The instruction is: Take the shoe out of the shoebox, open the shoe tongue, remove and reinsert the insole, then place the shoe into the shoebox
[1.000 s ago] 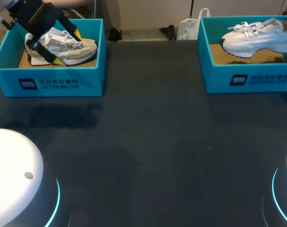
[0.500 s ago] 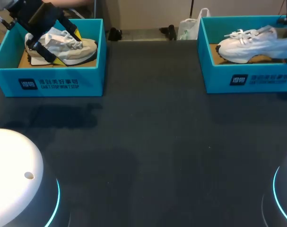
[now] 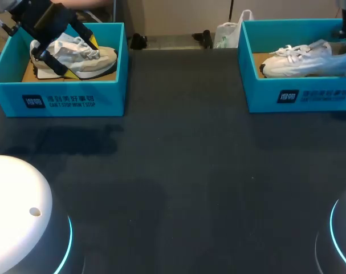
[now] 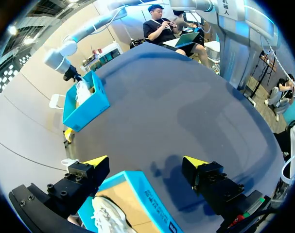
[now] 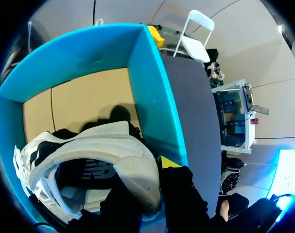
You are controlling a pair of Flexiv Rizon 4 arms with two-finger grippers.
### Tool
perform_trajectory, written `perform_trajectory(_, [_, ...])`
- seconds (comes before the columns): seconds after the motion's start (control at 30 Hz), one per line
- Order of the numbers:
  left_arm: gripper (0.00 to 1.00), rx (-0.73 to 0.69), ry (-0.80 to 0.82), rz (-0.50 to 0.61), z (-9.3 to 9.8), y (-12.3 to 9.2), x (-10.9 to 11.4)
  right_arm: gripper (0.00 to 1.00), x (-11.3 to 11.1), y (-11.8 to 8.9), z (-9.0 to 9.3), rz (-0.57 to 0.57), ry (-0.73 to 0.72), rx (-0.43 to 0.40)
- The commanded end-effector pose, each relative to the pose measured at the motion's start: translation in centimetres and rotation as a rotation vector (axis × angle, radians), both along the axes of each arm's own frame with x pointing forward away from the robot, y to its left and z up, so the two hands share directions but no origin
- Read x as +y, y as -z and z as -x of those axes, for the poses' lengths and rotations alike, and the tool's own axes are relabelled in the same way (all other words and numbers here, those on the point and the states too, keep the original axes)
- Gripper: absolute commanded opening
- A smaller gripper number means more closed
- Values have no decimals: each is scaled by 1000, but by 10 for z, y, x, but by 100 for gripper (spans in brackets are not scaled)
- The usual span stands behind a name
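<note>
While the white shoe (image 3: 301, 60) lies in the right shoebox (image 3: 298, 94), toe left, heel right, right gripper (image 5: 147, 182) clamps its heel rim; left gripper (image 4: 145, 164) spread wide over left shoebox (image 4: 147, 200).

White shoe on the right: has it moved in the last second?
Yes. The white shoe has dropped lower into the right shoebox, nearer its floor.
</note>
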State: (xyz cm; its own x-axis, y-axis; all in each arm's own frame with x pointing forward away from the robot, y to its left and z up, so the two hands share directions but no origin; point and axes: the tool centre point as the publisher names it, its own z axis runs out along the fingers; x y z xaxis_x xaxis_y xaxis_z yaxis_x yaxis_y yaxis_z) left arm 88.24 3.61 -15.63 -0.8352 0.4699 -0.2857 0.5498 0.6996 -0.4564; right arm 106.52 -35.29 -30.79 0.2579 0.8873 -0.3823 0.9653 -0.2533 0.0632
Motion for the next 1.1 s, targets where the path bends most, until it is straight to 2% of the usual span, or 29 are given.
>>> perform_trajectory(0.03, [100, 2, 2, -3, -1, 0, 0, 0, 1, 5, 3, 4, 0, 5])
perform_trajectory(1.1, [100, 2, 2, -3, -1, 0, 0, 0, 10, 10, 40, -3, 24, 20])
